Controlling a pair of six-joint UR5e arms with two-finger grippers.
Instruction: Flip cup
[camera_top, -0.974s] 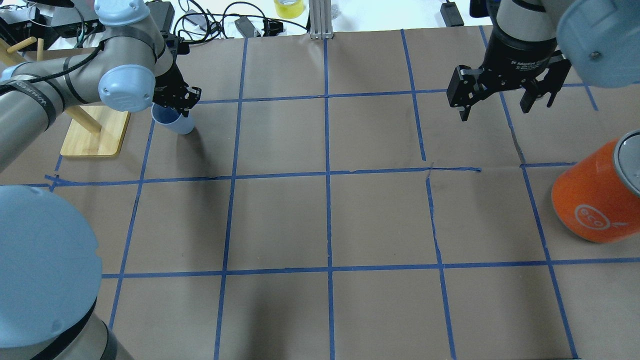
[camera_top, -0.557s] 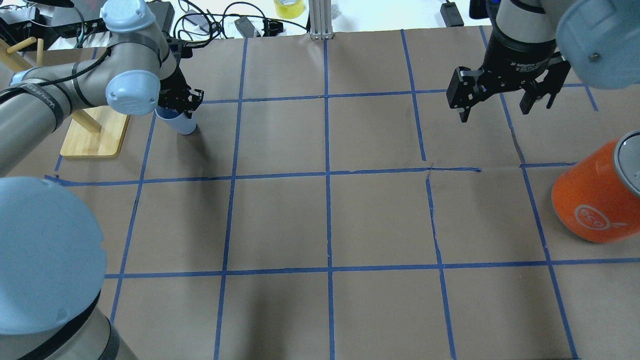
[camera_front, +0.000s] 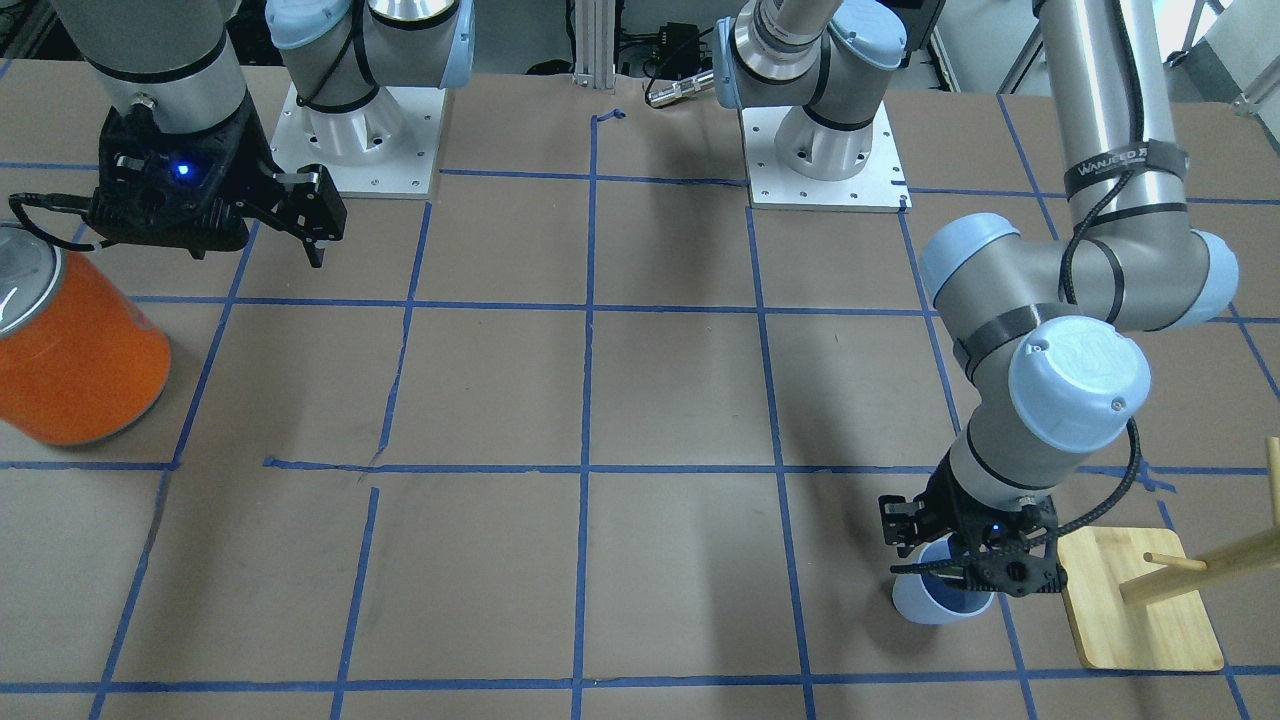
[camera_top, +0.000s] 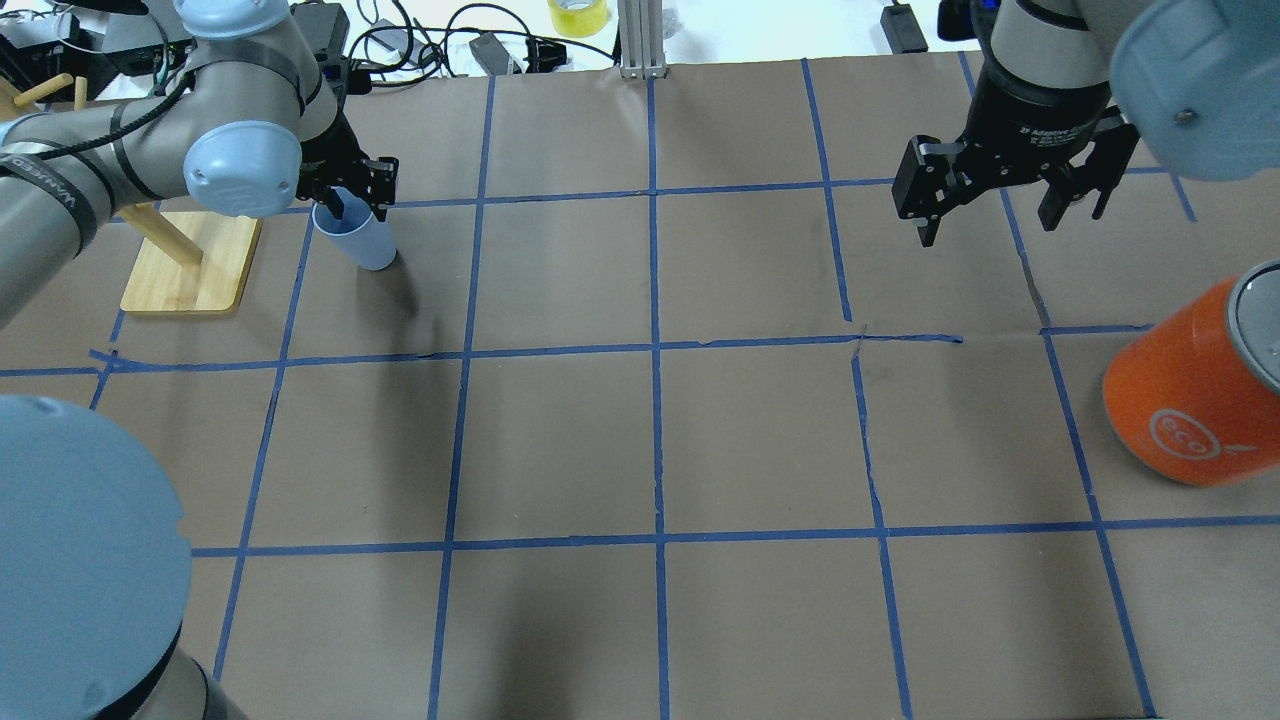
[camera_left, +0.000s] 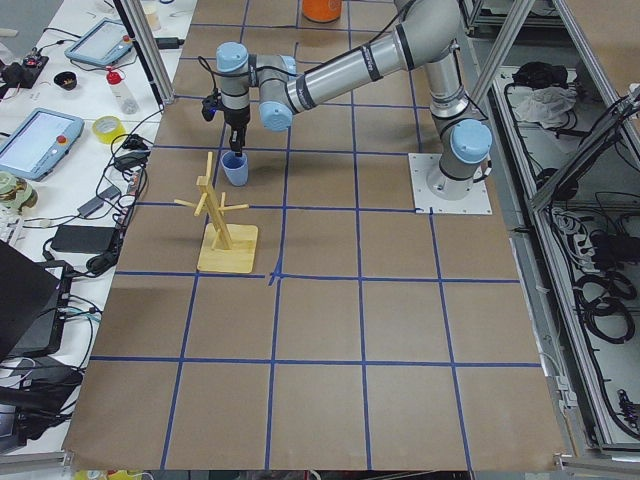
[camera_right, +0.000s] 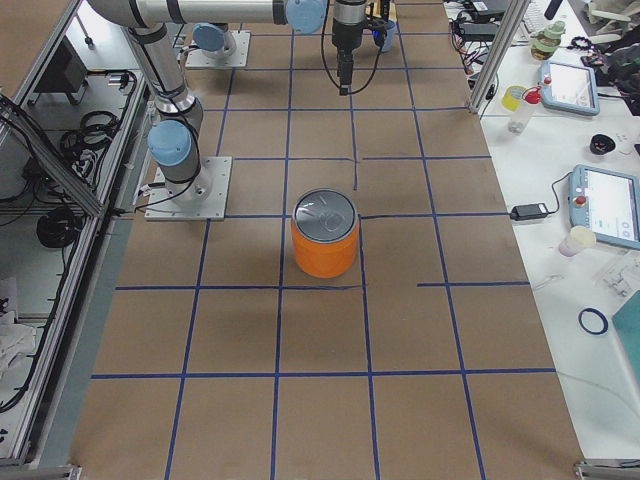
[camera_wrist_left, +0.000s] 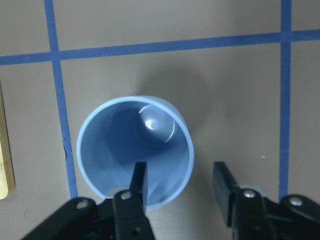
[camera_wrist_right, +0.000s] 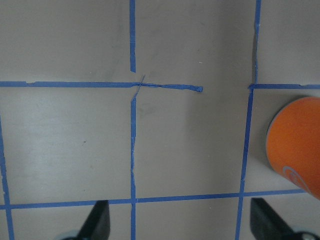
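Left wrist-mounted | left pincer (camera_wrist_left: 180, 169) apart astride cup (camera_wrist_left: 122, 145) rim | right pincer (camera_top: 987, 228) apart

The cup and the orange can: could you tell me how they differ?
The cup is small and pale blue; the can is far larger and orange. The cup's mouth is open upward; the can has a closed silver top. The left gripper straddles the cup's wall, one finger inside; the right gripper hangs open, apart from the can. Both stand on the table.
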